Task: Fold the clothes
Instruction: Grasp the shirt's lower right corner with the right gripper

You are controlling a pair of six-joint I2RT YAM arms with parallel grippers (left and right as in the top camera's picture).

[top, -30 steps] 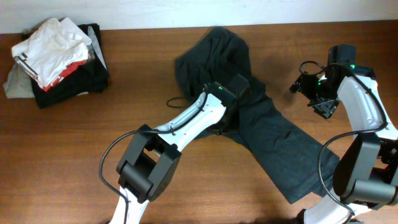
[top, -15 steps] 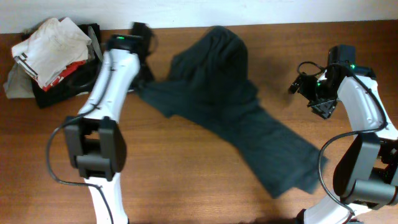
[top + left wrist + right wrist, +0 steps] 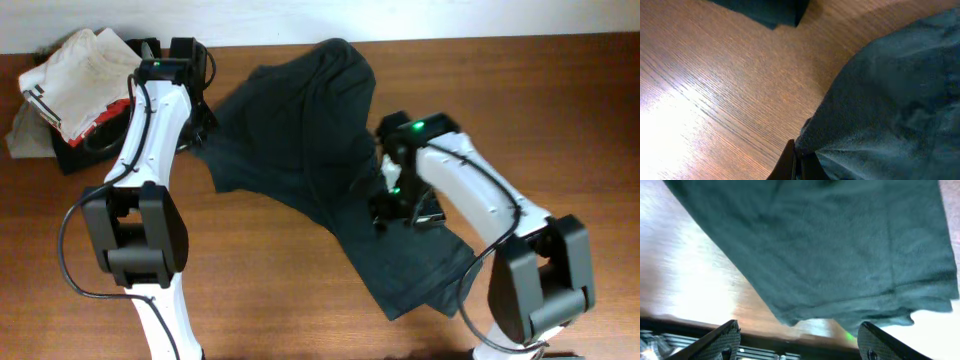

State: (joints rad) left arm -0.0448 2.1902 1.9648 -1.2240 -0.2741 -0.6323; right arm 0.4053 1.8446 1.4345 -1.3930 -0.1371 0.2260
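The dark charcoal T-shirt (image 3: 310, 130) lies crumpled and diagonal on the wooden table, from the back centre down to the front right; no lettering shows. My left gripper (image 3: 197, 128) is at the shirt's left edge, shut on a fold of the fabric (image 3: 875, 100), with its fingertips (image 3: 796, 161) pinching the hem well above the wood. My right gripper (image 3: 398, 205) hovers over the shirt's lower middle. In the right wrist view its fingers (image 3: 800, 342) are wide open and empty, with the shirt's hem (image 3: 840, 255) beyond them.
A stack of other clothes (image 3: 85, 85), white, red and black, sits at the back left corner, close to the left arm. A dark corner of it shows in the left wrist view (image 3: 770, 12). Bare wood (image 3: 280, 290) lies in front.
The right arm swung in from the far right to above the shirt's lower middle. The left gripper moved up and to the back left with the shirt's edge, spreading the fabric leftward.
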